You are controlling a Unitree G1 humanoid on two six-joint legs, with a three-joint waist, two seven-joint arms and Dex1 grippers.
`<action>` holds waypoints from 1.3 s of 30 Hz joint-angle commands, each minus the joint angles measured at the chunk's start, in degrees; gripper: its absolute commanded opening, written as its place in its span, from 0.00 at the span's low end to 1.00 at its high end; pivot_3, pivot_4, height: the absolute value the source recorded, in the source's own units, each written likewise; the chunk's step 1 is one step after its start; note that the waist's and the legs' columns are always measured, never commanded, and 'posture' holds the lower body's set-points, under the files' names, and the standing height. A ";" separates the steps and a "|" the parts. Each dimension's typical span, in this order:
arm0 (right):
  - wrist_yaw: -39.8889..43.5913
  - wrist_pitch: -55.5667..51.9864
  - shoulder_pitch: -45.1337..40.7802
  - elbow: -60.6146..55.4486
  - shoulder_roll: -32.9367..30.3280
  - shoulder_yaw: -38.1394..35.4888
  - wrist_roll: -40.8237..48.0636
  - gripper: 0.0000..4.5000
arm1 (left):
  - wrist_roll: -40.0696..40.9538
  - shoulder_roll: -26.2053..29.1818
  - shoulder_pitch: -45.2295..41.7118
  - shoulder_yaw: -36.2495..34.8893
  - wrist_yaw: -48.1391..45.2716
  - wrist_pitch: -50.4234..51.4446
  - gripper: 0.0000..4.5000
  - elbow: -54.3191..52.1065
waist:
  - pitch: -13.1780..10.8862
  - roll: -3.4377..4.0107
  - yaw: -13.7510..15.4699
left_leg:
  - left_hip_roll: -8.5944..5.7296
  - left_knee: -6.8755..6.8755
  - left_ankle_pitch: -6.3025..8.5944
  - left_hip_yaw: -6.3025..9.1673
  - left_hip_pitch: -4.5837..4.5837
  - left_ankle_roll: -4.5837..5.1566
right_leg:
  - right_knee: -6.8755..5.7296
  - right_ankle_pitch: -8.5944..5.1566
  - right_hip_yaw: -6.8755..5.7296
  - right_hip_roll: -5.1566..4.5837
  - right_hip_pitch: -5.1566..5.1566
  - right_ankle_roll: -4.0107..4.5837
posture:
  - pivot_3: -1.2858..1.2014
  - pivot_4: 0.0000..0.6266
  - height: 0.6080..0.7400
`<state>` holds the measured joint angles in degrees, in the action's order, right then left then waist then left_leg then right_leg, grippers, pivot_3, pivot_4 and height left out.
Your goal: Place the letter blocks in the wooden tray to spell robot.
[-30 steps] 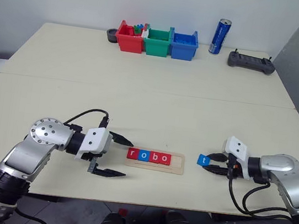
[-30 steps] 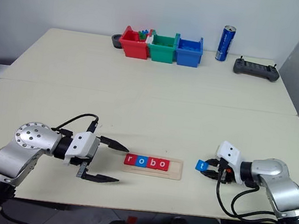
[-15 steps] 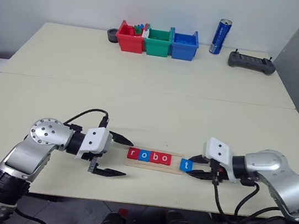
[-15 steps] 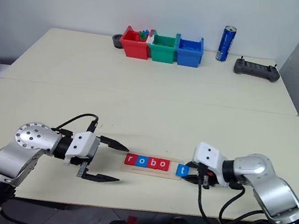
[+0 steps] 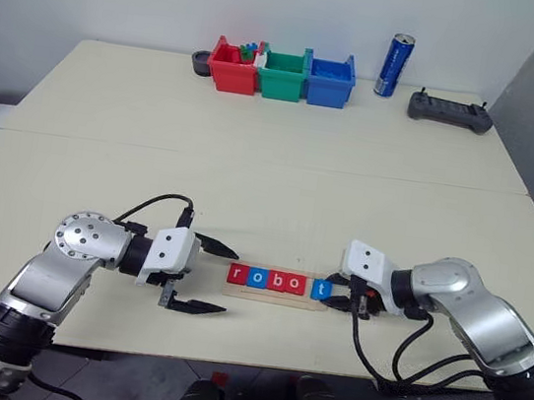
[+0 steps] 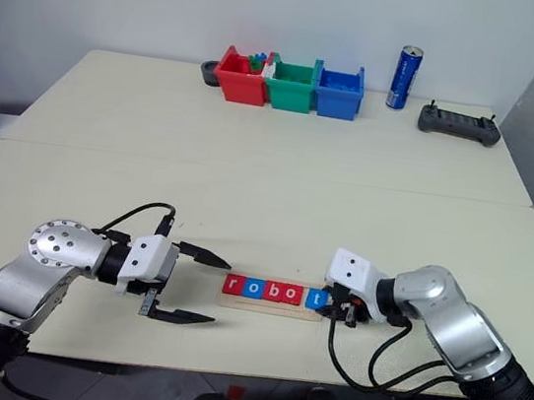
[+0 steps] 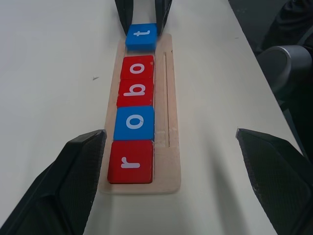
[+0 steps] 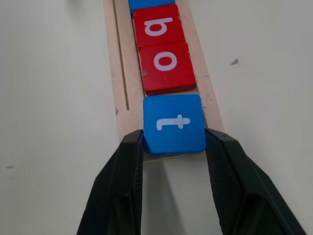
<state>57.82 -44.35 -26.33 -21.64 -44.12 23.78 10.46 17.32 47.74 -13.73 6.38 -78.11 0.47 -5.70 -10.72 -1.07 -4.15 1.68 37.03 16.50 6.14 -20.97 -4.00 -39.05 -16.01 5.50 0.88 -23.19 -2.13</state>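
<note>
The wooden tray (image 5: 274, 293) lies near the table's front edge with letter blocks r (image 7: 130, 161), o (image 7: 134, 123), b (image 7: 136, 90) and o (image 7: 138, 68) in a row. My right gripper (image 8: 174, 143) is shut on the blue t block (image 8: 173, 123), holding it over the tray's right end, just beside the last red o (image 8: 166, 62). Left of the tray, my left gripper (image 5: 208, 278) stands open with nothing between its fingers, pointing along the tray.
At the table's far edge stand red (image 5: 231, 68), green (image 5: 282, 76) and blue (image 5: 328, 81) bins, a blue can (image 5: 394, 66), a dark controller (image 5: 448, 111) and a small dark dish (image 5: 200, 62).
My right gripper has carried the t block leftward from beside the tray to the tray's right end. The left gripper has stayed still.
</note>
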 commanded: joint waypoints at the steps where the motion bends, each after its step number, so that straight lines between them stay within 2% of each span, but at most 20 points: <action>1: 0.09 0.27 -1.85 0.19 0.59 0.07 -0.47 0.32 | 0.27 0.06 0.35 -1.12 0.75 -0.90 1.00 -1.40 | 0.00 0.00 0.01 | 0.00 0.00 0.00 0.00 0.00 0.00 | 0.00 0.00 0.00 0.00 0.00 0.00 | 0.52 0.24 1.00; 8: 0.52 -0.08 -2.76 0.69 1.02 0.04 -0.03 0.32 | 0.43 0.08 0.11 -0.69 1.86 0.83 1.00 -3.42 | 0.00 0.00 0.00 | 0.00 0.00 0.00 0.00 0.00 0.00 | 0.00 0.00 0.00 0.00 0.00 0.00 | 0.52 0.24 1.00; 16: 1.56 -0.62 -3.15 -0.43 1.20 -0.01 0.56 0.94 | 0.36 0.07 -0.10 -0.88 1.28 -0.18 1.00 -1.69 | 0.00 0.00 0.00 | 0.00 0.00 0.00 0.00 0.00 0.00 | 0.00 0.00 0.00 0.00 0.00 0.00 | 0.52 0.24 1.00; 17: 1.51 -0.67 -3.22 -0.51 1.34 -0.09 0.59 0.99 | 0.31 0.05 -0.09 -0.88 1.21 -0.39 1.00 -1.44 | 0.00 0.00 0.00 | 0.00 0.00 0.00 0.00 0.00 0.00 | 0.00 0.00 0.00 0.00 0.00 0.00 | 0.52 0.24 1.00; 22: 0.46 -3.52 -4.60 -1.69 2.35 -4.10 3.05 0.99 | 0.19 0.06 0.17 -1.03 1.13 -1.19 1.00 -0.74 | 0.00 0.00 -0.01 | 0.00 0.00 0.00 0.00 0.00 0.00 | 0.00 0.00 0.00 0.00 0.00 0.00 | 0.52 0.24 1.00; 26: -1.04 -5.50 -4.85 -2.78 2.86 -6.56 4.71 0.80 | 0.11 0.25 0.69 -1.21 1.25 -1.50 1.00 -0.70 | 0.00 0.00 0.01 | 0.00 0.00 0.00 0.01 0.00 0.00 | -0.01 0.00 -0.01 0.00 0.00 0.01 | 0.52 0.24 1.00; 34: -4.09 -0.98 -4.97 1.33 3.37 -3.40 0.70 0.14 | 0.02 0.34 0.63 -1.07 1.53 -1.45 1.00 -1.04 | 0.00 0.00 -0.02 | 0.00 -0.01 0.00 0.01 0.00 0.00 | 0.00 0.00 -0.01 0.00 -0.01 0.01 | 0.52 0.24 1.00; 36: -4.20 1.34 -5.38 2.92 3.33 -1.70 -1.47 0.01 | 0.02 0.36 0.54 -1.04 1.51 -1.40 1.00 -1.11 | 0.00 0.00 -0.03 | 0.00 -0.01 0.00 0.00 0.00 0.00 | 0.00 0.00 -0.01 0.00 -0.01 0.01 | 0.52 0.24 1.00; 39: -3.85 2.29 -5.89 4.16 3.69 -0.13 -2.96 0.01 | 0.17 0.39 0.40 -1.04 1.50 -1.09 1.00 -1.40 | 0.00 0.00 -0.04 | 0.00 -0.01 0.00 0.00 0.00 0.00 | -0.01 0.00 -0.01 0.00 -0.01 0.01 | 0.52 0.24 1.00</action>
<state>53.81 -43.22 -30.72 -16.79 -40.48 23.69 8.16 17.12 47.77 -12.96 6.38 -76.85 -0.46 -6.11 -10.72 -1.07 -4.19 1.68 37.02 16.50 6.14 -20.98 -4.00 -39.06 -16.00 5.50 0.88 -23.21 -2.13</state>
